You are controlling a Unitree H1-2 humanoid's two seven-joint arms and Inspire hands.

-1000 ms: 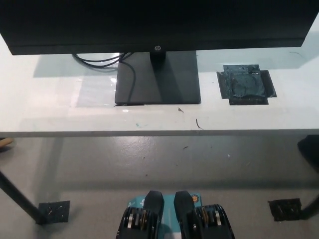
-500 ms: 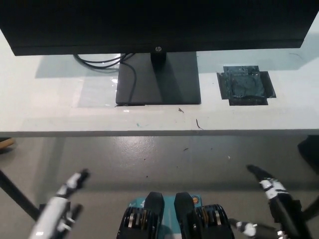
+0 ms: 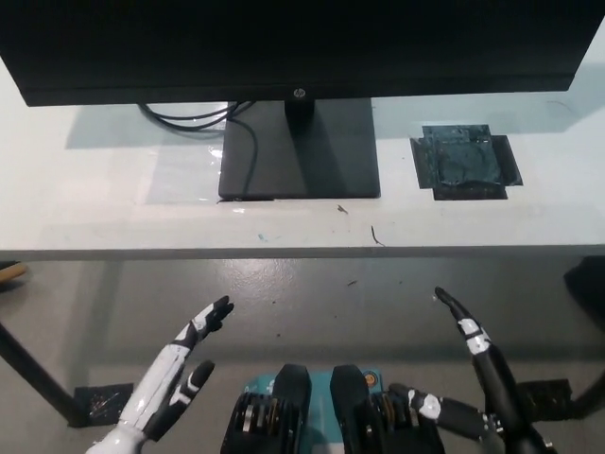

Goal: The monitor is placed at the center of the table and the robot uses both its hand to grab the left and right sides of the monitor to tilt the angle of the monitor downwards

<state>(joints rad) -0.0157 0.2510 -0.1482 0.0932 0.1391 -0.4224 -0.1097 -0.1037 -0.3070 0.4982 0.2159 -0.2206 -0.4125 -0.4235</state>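
A black monitor (image 3: 293, 43) stands at the middle of the white table (image 3: 85, 208), its screen filling the top of the head view, on a square black base (image 3: 301, 151). My white left hand (image 3: 175, 374) is open at the lower left, below the table's front edge, fingers stretched toward the monitor. My black right hand (image 3: 477, 364) is open at the lower right, fingers also pointing up. Both hands are well short of the monitor and touch nothing.
Black cables (image 3: 194, 115) run behind the base on the left. A dark taped patch (image 3: 465, 161) lies on the table right of the base. Black table legs with taped feet (image 3: 99, 402) stand on the grey floor at both lower corners.
Both hands have risen further into view from the bottom edge, moving up toward the table. The monitor has not moved.
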